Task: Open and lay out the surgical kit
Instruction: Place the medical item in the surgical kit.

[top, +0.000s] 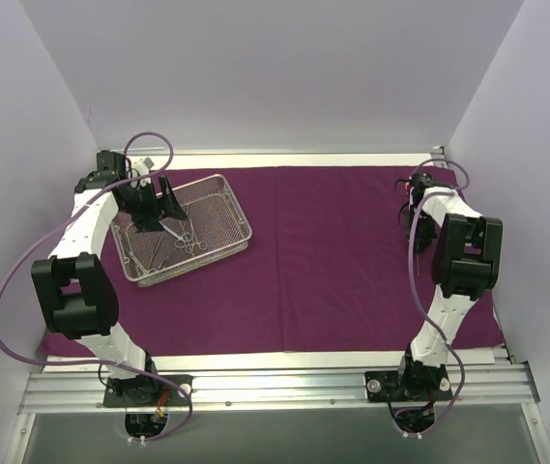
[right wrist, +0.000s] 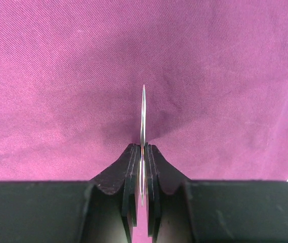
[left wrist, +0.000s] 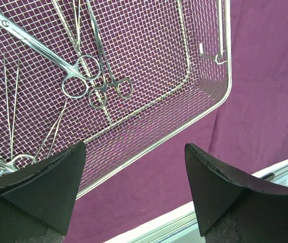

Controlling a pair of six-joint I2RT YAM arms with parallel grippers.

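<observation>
Silver slim instrument [right wrist: 143,111] pinched by the right gripper [right wrist: 142,148] wants lowering flat onto the magenta-purple cloth wrap [right wrist: 57,76]; left gripper [left wrist: 135,149] hangs wide over the rectangular wire-mesh tray [left wrist: 154,45].

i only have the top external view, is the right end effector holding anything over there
Observer: Yes. The right wrist view shows the right end effector shut on a slim metal instrument, seen edge-on, its tip pointing out over the cloth.
Operator: and the left one, holding something from the tray
Observer: No. In the left wrist view the left end effector is open with nothing in it, and the mesh tray rim shows through the gap.
Operator: whats left in the tray
Observer: Several ring-handled instruments, lying overlapped.
</observation>
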